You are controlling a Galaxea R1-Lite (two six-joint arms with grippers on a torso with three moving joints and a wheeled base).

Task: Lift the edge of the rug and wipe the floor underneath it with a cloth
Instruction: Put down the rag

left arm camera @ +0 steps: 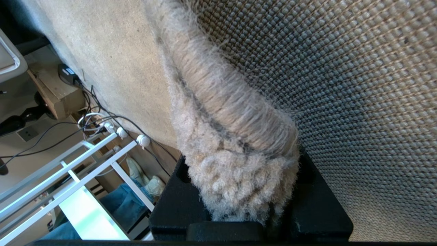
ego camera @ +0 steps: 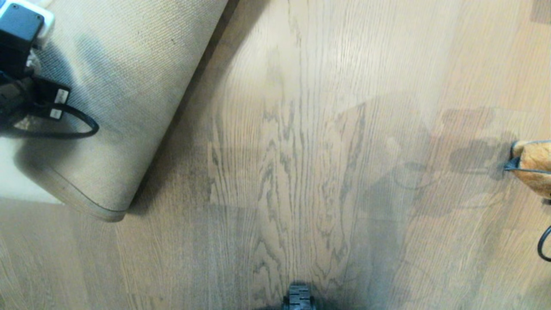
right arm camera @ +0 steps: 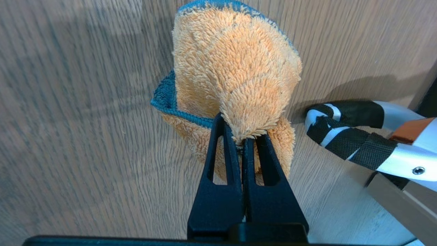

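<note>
The rug edge (left arm camera: 222,119) is lifted, its fluffy pale border pinched between the black fingers of my left gripper (left arm camera: 245,205), which is shut on it. In the head view the rug (ego camera: 129,86) is turned over at the left, woven tan backing up, with my left arm (ego camera: 21,34) above it. The grey-brown plank floor (ego camera: 280,172) lies bare beside the fold. My right gripper (right arm camera: 240,131) is shut on the fluffy orange cloth (right arm camera: 232,61) with a blue-grey trim, hanging just above the floor (right arm camera: 85,136). That cloth (ego camera: 533,165) shows at the head view's right edge.
A black-and-white strap on a metal part (right arm camera: 348,126) lies on the floor close to the cloth. Beyond the rug, the left wrist view shows a white frame (left arm camera: 68,177), cables (left arm camera: 102,119) and a person's jeans and shoes (left arm camera: 136,191). A black cable loop (ego camera: 543,243) hangs at the right.
</note>
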